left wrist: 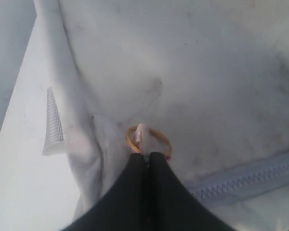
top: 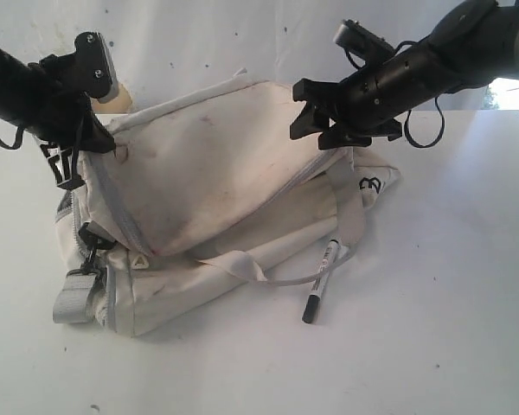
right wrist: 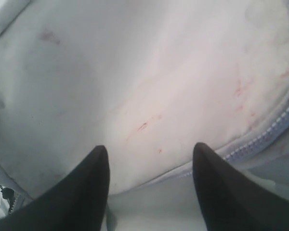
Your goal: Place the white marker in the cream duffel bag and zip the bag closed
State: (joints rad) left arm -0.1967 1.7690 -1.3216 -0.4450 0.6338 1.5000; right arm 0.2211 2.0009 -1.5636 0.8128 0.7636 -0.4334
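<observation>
The cream duffel bag (top: pixel 216 181) lies on the white table, its stained top flap down. Beside its right end the white marker (top: pixel 323 278) rests on the table, black cap toward the front, partly across a thin strap. My left gripper (top: pixel 67 166) is at the bag's left end, shut (left wrist: pixel 147 157) on a pale zipper pull (left wrist: pixel 142 136) that carries an orange ring (left wrist: pixel 161 136). My right gripper (top: pixel 299 111) hovers open above the bag's far right part; its fingers (right wrist: pixel 91 168) frame the flap and grey zipper (right wrist: pixel 260 139).
A grey webbing strap (top: pixel 72 298) with a black clip (top: pixel 91 242) hangs at the bag's front left corner. A black logo (top: pixel 372 184) marks the right end. The table (top: pixel 450 328) stretches to the right and front. A wall stands behind.
</observation>
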